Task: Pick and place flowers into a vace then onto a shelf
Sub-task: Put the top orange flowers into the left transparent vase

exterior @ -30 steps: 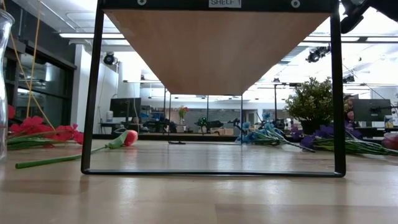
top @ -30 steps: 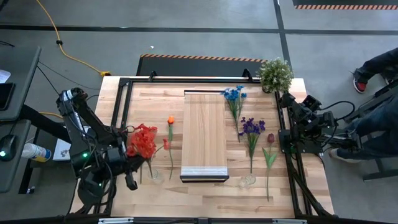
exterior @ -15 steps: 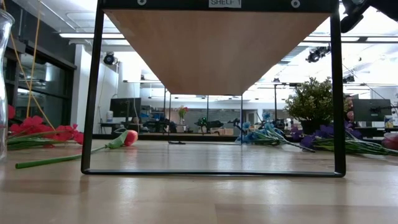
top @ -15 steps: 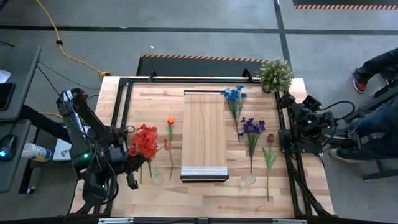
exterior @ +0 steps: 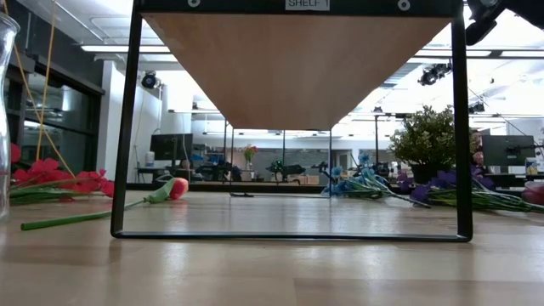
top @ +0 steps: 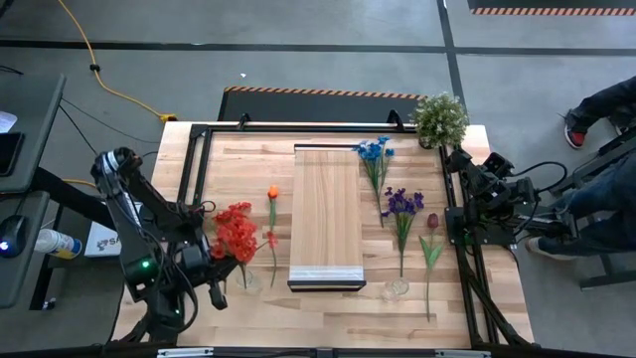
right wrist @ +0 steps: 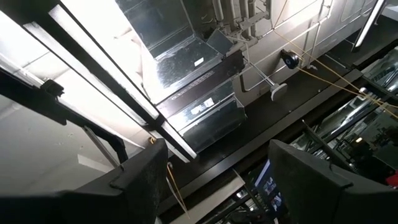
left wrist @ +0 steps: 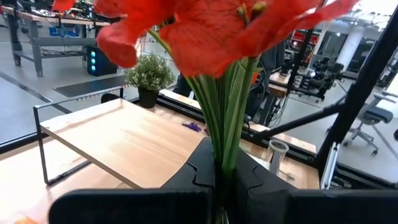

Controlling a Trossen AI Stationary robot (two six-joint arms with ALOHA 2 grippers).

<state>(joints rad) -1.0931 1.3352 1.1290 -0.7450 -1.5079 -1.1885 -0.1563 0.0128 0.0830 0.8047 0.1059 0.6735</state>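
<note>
My left gripper hovers at the table's near left, shut on a bunch of red flowers whose heads fill the left wrist view. A glass vase stands just near of it. An orange flower lies beside the raised wooden shelf. Blue, purple and dark-red flowers and a green leaf stem lie right of the shelf. My right gripper waits open at the table's right edge, pointing up at the ceiling. My left gripper pinches the bundle of green stems between its two fingers, a short way below the red heads. The fingers come in level. The bunch is lifted clear of the table, its heads above the fingers.
A second glass vase stands near the shelf's near right corner. A bushy potted plant stands at the far right corner. A black frame runs along the table's edges. A person's legs show beyond the right edge.
My left gripper has sunk a little and shifted slightly toward the table's near edge and the vase, staying shut. The red flowers have gone with it, still clear of the table.
</note>
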